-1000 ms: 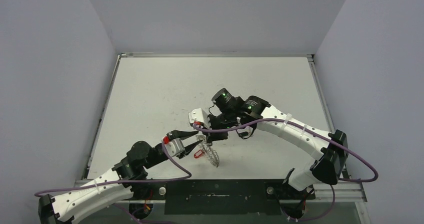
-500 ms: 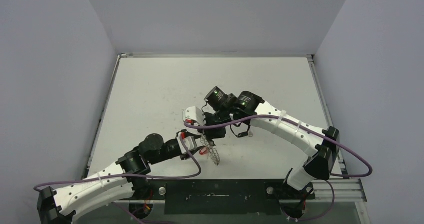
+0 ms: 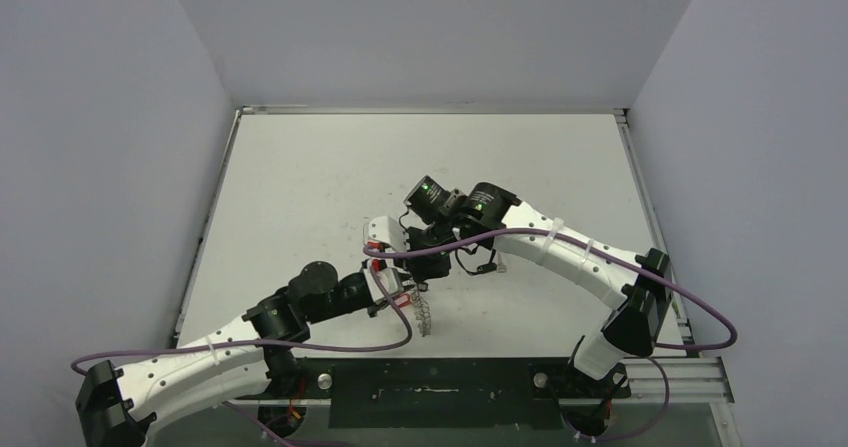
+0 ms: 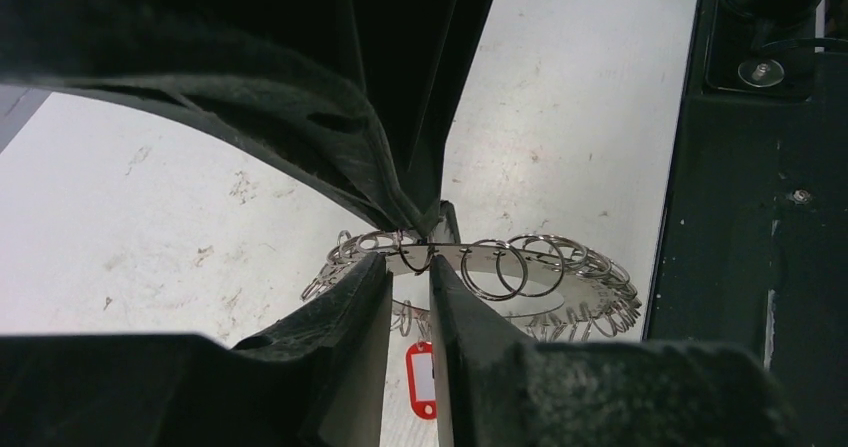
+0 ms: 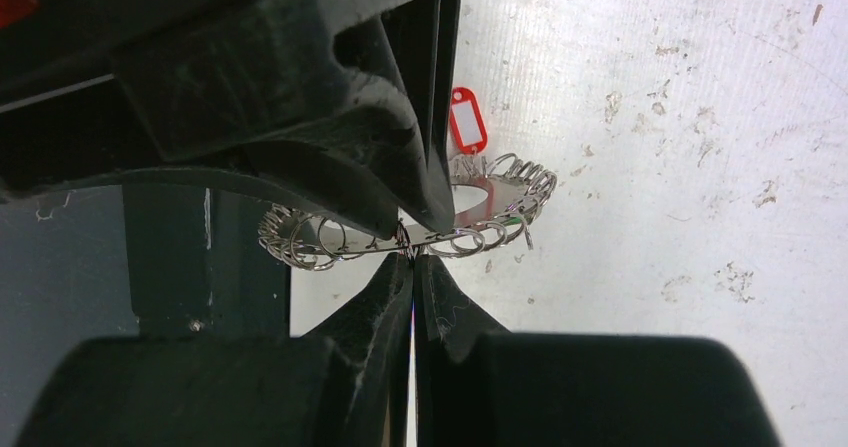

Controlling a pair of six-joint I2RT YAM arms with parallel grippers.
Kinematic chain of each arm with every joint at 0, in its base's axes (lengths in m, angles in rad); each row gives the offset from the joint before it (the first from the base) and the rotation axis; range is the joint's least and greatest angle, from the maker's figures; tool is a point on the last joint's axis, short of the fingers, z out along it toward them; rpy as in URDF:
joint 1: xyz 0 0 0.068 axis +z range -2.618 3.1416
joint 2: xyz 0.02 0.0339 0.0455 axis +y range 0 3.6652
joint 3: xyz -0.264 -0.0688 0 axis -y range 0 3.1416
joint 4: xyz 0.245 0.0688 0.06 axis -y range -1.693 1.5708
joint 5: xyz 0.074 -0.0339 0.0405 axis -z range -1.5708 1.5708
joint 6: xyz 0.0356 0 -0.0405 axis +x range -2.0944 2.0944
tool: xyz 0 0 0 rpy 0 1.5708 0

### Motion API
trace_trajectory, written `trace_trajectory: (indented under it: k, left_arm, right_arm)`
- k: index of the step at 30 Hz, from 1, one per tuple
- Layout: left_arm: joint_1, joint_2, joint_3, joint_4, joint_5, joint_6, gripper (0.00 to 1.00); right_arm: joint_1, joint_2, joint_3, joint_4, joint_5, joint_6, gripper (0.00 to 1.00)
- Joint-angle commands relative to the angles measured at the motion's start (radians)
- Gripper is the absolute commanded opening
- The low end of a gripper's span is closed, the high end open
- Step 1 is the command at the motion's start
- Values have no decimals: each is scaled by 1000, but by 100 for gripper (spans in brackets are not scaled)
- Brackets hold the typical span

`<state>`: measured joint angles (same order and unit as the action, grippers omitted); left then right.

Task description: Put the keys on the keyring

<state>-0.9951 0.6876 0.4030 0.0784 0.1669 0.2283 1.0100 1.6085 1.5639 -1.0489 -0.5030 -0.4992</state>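
Observation:
The keyring [image 3: 425, 312] is a flat grey metal ring edged with many small wire loops, held edge-up above the table near the front. It also shows in the left wrist view [image 4: 580, 267] and the right wrist view [image 5: 470, 202]. A red tag [image 4: 423, 379] hangs from it; the tag also shows in the right wrist view [image 5: 466, 119]. My right gripper [image 5: 412, 257] is shut on the ring's rim. My left gripper [image 4: 410, 262] meets it from the other side, jaws narrowly apart around one small loop at the rim. The keys are not in view.
The black front rail [image 3: 440, 379] lies just below the ring, and shows at the right of the left wrist view [image 4: 760, 217]. Purple cables [image 3: 400, 337] loop over both arms. The scuffed white table [image 3: 330, 177] stretches back to the grey walls.
My left gripper moved right and down to the keyring and narrowed from wide open to a slim gap. My right gripper shifted slightly left, still holding the ring.

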Motion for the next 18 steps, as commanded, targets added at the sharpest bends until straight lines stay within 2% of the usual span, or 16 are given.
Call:
trace_trajectory:
  k: [1, 6, 13, 18]
  left_arm:
    - [-1, -7, 49, 82, 32, -10, 21]
    - [0, -9, 36, 116, 48, -17, 26]
    - [0, 35, 34, 120, 56, -5, 2]
    - [0, 53, 34, 112, 46, 6, 0]
  right_arm:
    - [10, -8, 42, 21, 10, 11, 0]
    - [12, -3, 42, 23, 17, 13, 0]
    - [15, -6, 42, 29, 17, 17, 0]
    - [15, -10, 38, 30, 17, 17, 0]
